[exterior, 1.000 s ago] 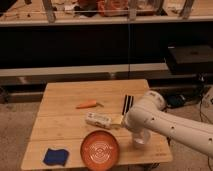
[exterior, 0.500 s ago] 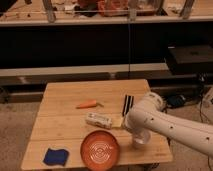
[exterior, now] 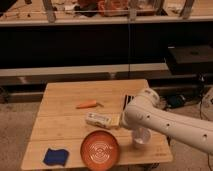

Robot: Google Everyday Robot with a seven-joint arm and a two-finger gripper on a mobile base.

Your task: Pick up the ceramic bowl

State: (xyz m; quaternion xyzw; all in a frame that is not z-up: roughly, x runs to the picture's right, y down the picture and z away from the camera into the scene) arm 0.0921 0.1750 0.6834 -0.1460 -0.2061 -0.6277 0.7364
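The ceramic bowl is orange-red with pale rings inside. It sits near the front edge of the wooden table, about at its middle. My white arm reaches in from the right over the table's right side. My gripper is at the arm's end, mostly hidden behind the wrist; it is above the table just right of the pale packet, behind and to the right of the bowl and apart from it.
A small white cup stands right of the bowl, under the arm. A pale packet lies just behind the bowl. An orange carrot lies mid-table. A blue sponge lies front left. Dark shelving stands behind the table.
The arm has shifted very slightly to the left. The bowl and the other things have not moved.
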